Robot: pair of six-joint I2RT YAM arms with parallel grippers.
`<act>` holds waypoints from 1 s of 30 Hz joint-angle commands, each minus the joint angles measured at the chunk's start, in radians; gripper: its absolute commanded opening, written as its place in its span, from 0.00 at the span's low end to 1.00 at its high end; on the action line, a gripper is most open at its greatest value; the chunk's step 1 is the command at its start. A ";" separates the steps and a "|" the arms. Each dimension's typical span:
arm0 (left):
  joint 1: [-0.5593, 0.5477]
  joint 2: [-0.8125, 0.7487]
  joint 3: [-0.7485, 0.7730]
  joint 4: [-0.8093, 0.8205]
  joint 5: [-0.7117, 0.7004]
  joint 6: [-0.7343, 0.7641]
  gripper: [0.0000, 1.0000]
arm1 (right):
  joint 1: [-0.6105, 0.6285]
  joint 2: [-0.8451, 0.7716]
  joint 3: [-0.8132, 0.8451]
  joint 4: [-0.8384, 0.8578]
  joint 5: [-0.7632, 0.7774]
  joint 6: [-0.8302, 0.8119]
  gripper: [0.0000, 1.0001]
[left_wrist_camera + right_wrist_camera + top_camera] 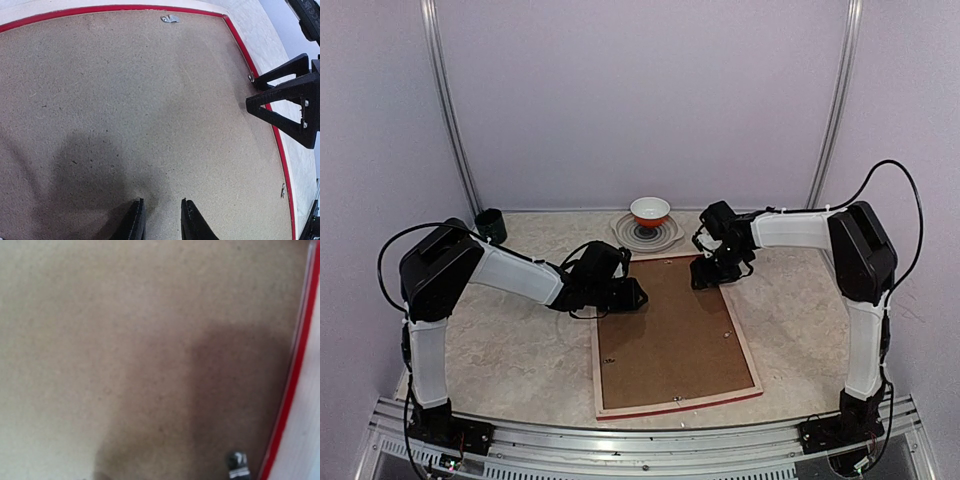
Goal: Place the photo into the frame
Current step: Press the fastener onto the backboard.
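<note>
The frame [748, 355] lies face down on the table, with its pale wood back and red edge [241, 46] showing. A plain brown backing board [665, 330] fills it and hides the photo. My left gripper [636, 296] is at the frame's left edge near the far corner. Its fingertips [162, 212] are slightly apart, low over the board [125, 90], and hold nothing. My right gripper [706, 273] is at the far right corner. Its tips [250, 95] stand well apart by a metal tab [251, 78]. Its own view shows only board [125, 340], a metal tab, red edge [295, 375] and pale wood.
An orange and white bowl [650, 211] sits on a striped plate [665, 238] just behind the frame. A dark cup [490, 225] stands at the back left. More metal tabs [170, 18] [283, 190] [237, 463] sit along the frame's inner edge.
</note>
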 commanded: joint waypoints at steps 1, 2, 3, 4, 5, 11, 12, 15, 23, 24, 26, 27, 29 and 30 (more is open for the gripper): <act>-0.006 -0.021 -0.006 0.007 0.005 0.000 0.26 | 0.011 0.048 0.020 -0.038 0.087 0.000 0.63; -0.008 -0.016 -0.004 0.001 0.002 0.001 0.26 | 0.014 0.052 0.023 -0.045 0.108 0.000 0.63; -0.009 -0.013 -0.002 -0.004 -0.002 0.000 0.26 | 0.016 0.056 0.028 -0.050 0.123 0.001 0.63; -0.010 -0.009 -0.003 -0.008 -0.008 -0.001 0.26 | 0.017 0.064 0.032 -0.056 0.137 -0.001 0.63; -0.011 -0.006 -0.005 -0.010 -0.009 -0.001 0.26 | 0.020 0.068 0.034 -0.058 0.146 -0.002 0.63; -0.020 0.002 -0.007 -0.018 -0.019 0.003 0.25 | 0.041 0.109 0.052 -0.068 0.173 -0.011 0.63; -0.020 0.002 -0.009 -0.019 -0.020 0.004 0.25 | 0.045 0.118 0.055 -0.074 0.190 -0.009 0.63; -0.022 0.002 -0.015 -0.024 -0.029 0.006 0.25 | 0.053 0.136 0.053 -0.078 0.227 0.000 0.63; -0.035 0.019 0.023 -0.152 -0.129 0.045 0.00 | 0.054 0.127 0.029 -0.051 0.265 0.027 0.64; -0.037 0.025 0.027 -0.171 -0.144 0.051 0.00 | 0.054 0.119 0.035 -0.054 0.273 0.029 0.64; -0.040 0.029 0.024 -0.183 -0.163 0.063 0.00 | 0.054 0.111 0.052 -0.057 0.285 0.029 0.64; -0.040 0.029 0.021 -0.183 -0.168 0.068 0.00 | 0.053 0.110 0.063 -0.058 0.286 0.028 0.64; -0.040 0.027 0.009 -0.183 -0.170 0.072 0.00 | 0.054 0.108 0.080 -0.058 0.274 0.024 0.64; -0.040 0.024 0.001 -0.183 -0.171 0.074 0.00 | 0.054 0.104 0.084 -0.052 0.258 0.022 0.64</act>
